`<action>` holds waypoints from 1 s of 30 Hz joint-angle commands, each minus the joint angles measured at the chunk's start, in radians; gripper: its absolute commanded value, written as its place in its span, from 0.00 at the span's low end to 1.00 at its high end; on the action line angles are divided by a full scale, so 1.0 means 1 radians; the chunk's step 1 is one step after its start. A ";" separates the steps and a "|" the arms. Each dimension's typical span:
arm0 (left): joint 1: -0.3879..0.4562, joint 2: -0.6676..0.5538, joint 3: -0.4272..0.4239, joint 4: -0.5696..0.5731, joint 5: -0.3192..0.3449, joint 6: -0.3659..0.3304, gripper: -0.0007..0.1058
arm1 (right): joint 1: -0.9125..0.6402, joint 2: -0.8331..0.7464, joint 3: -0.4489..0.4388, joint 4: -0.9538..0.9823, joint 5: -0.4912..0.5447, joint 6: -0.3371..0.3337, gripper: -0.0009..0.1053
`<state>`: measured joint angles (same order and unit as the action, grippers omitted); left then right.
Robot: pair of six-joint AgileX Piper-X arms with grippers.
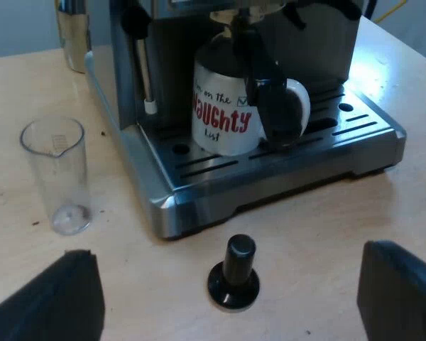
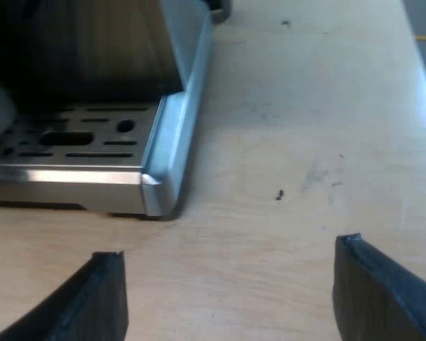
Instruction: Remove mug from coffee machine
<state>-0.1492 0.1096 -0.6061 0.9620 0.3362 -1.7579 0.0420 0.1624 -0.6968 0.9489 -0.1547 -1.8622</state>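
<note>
Pale wood table carries the machine; the mug stands on its drip tray, a dark handle crossing the mug's front. Near the machine we see a glass, then a tamper on the table. Our left gripper and right gripper hover low, fingers wide apart, gripping nothing.

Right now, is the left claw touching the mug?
Apart. The left wrist view shows the mug on the machine's drip tray, with the tamper and bare table between it and the open left claw.
</note>
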 commanded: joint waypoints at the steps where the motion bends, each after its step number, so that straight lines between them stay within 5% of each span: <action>1: -0.038 0.049 -0.010 -0.067 0.020 -0.011 0.82 | 0.003 0.055 -0.049 -0.019 -0.074 -0.029 0.60; 15: -0.228 0.203 -0.010 -0.145 0.034 0.067 0.82 | 0.271 0.284 -0.086 -0.163 -0.179 -0.116 0.60; 30: -0.235 0.223 -0.008 -0.145 0.034 0.067 0.82 | 0.593 0.590 -0.079 -0.356 -0.067 -0.081 0.60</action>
<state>-0.3811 0.3317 -0.6090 0.8275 0.3676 -1.6922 0.6307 0.7549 -0.7689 0.6147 -0.2266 -1.9379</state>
